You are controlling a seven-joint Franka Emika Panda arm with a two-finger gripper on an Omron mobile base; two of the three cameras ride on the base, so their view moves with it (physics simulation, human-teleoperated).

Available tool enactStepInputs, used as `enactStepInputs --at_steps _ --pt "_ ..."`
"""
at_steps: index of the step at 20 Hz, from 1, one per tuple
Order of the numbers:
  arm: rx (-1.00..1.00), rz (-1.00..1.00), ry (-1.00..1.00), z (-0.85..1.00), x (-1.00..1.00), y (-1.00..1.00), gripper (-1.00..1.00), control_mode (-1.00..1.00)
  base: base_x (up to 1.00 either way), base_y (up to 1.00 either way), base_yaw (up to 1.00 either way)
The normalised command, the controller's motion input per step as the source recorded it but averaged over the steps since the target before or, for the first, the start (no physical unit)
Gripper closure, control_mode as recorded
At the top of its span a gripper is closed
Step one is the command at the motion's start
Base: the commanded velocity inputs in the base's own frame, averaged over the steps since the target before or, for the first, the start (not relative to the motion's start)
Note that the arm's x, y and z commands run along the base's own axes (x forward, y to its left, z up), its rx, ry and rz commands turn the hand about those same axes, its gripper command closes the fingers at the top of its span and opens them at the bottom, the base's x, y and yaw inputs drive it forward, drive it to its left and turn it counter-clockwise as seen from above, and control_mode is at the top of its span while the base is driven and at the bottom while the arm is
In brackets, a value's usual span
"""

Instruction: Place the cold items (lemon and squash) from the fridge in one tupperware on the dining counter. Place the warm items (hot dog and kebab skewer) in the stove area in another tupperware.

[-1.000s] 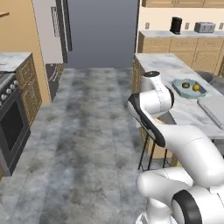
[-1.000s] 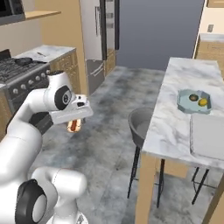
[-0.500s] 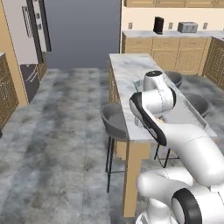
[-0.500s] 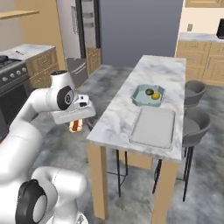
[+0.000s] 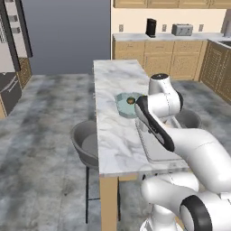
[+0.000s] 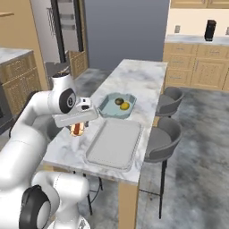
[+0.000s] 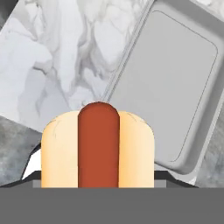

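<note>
**Desk:** How are the jaws to be described?

**Photographer:** They are seen pinching the hot dog, which is carried just below the hand, over the near left part of the marble bench. In the hand view the hot dog is looked at lengthwise.

**Desk:** And how is the hot dog itself to be captioned?

**Photographer:** A red-brown sausage is shown tucked between two pale, rounded halves of bun. It is held above the bench, just beside the grey tupperware, not over it.

**Desk:** What could go wrong from here?

**Photographer:** If it were let go at this spot, it would likely be dropped on bare marble short of the rim, or be rolled toward the bench edge and the stool below. A soft bun may also be squeezed out of shape, and the sausage could be slipped free of it. The tray's raised rim could be clipped if the hand is carried across too low.

**Desk:** Anything farther out?

**Photographer:** The teal tupperware, with the lemon and the squash judged to be inside, is set farther along the bench. It should be avoided: warm food is meant for the grey tray.
</note>
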Motion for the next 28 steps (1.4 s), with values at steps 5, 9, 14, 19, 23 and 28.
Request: enactStepInputs --at_steps 5,9,14,19,23,28 --pt "0.0 0.0 0.0 0.0 0.0 0.0 1.0 1.0 0.72 -0.19 -0.28" --pt "0.11 -0.32 0.16 -0.02 0.65 -0.19 1.0 -1.0 0.21 -0.04 -0.09" --pt "0.19 -0.32 0.18 -0.29 0.66 -0.42 1.0 -1.0 0.0 0.0 0.0" --pt "0.12 -0.03 0.05 -0.55 0.13 -0.55 1.0 -1.0 0.0 0.0 0.0" --pt "0.14 0.11 -0.01 -0.47 0.06 -0.46 1.0 -1.0 0.0 0.0 0.0" --pt "0.04 0.02 0.0 -0.41 0.05 -0.25 1.0 -1.0 0.0 0.0 0.0"
